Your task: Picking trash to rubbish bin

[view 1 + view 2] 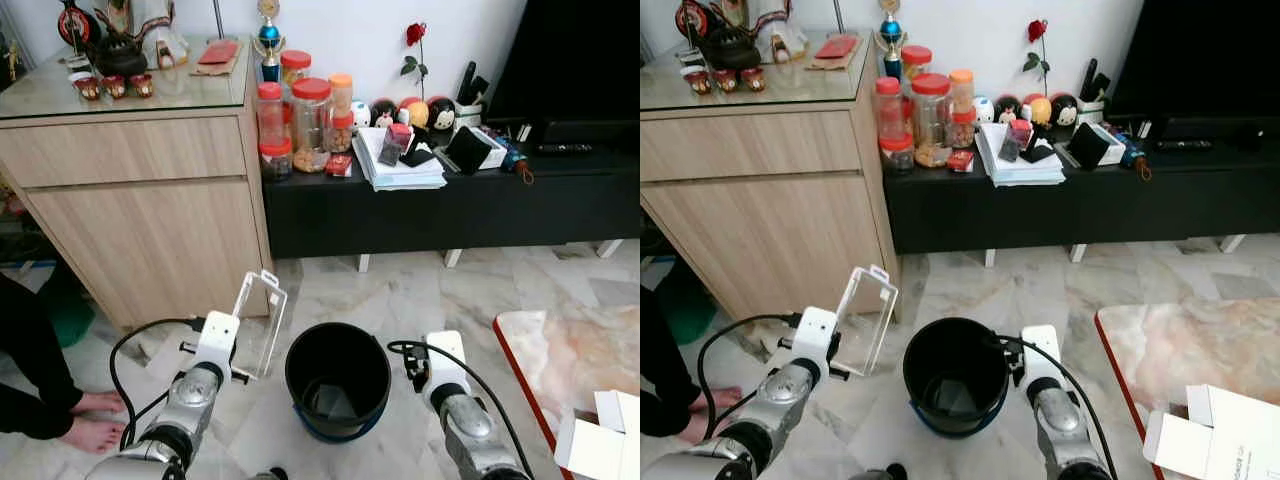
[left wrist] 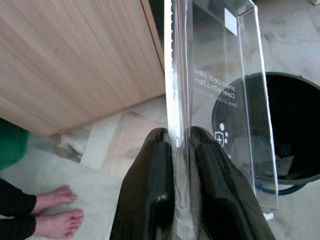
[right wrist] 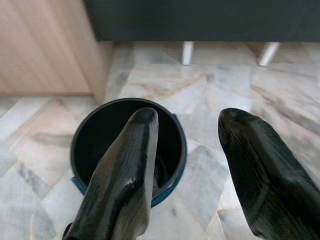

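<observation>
**Clear package held beside bin**

Wooden cabinet [image 1: 140, 200] (rear left). Black rubbish bin [image 1: 338, 380] on marble floor. Clear plastic package [image 1: 260, 322], upright, just left of bin, clamped by left gripper [image 2: 176, 150]. Right gripper [image 3: 185, 125]: fingers spread wide, just right of bin.

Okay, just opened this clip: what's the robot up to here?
It is clearing trash. The left gripper is shut on a clear plastic package, holding it up beside the black rubbish bin, on the robot's left of it, not yet over the opening. The right gripper is open and empty, near the bin's other side. The bin stands on the marble floor; a person's bare feet are at far left.
</observation>
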`<state>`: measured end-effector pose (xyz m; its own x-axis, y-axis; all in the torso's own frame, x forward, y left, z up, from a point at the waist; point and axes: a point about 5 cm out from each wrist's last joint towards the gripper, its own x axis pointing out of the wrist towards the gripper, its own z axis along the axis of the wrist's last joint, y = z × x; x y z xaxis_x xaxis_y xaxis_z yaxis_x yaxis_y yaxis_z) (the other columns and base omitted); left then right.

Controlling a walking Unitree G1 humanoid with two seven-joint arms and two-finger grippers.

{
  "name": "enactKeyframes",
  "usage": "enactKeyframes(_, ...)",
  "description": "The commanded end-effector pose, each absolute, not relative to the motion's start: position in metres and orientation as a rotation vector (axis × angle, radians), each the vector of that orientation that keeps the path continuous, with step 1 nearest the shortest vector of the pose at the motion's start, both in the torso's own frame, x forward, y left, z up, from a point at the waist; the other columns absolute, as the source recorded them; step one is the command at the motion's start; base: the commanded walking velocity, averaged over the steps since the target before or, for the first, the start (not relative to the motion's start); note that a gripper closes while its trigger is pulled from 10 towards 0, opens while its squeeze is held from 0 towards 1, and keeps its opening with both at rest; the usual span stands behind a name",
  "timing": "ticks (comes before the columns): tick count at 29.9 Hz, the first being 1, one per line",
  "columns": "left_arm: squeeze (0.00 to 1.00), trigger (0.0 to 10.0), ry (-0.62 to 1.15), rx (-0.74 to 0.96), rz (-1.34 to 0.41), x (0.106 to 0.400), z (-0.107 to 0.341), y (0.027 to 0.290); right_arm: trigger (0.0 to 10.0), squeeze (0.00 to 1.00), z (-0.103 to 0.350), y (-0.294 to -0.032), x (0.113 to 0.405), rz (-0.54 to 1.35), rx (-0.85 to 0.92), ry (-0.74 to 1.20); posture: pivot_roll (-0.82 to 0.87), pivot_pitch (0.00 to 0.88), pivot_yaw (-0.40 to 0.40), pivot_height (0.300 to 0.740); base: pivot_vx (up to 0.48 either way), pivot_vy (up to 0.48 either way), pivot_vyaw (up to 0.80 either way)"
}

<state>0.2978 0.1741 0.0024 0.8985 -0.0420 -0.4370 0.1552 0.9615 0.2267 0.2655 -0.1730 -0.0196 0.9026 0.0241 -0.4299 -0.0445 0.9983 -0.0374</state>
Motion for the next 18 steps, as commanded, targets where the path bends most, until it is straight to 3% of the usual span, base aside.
enactKeyframes(1,0.0,10.0,0.45,0.27,-0.092,0.294,0.0,0.177,10.0,0.0,-0.022,-0.176,0.262,0.003,-0.029,0.44,0.15,0.04,-0.003,0.74,0.0,0.0,0.0)
enactKeyframes(11,0.0,10.0,0.44,0.268,-0.092,0.294,-0.001,0.17,10.0,0.0,-0.024,-0.166,0.26,0.042,-0.028,0.442,0.15,0.041,-0.004,0.74,0.0,0.0,0.0)
enactKeyframes(18,0.0,10.0,0.444,0.276,-0.09,0.293,-0.002,0.171,10.0,0.0,-0.025,-0.163,0.259,0.058,-0.025,0.445,0.15,0.038,-0.004,0.74,0.31,0.0,0.0)
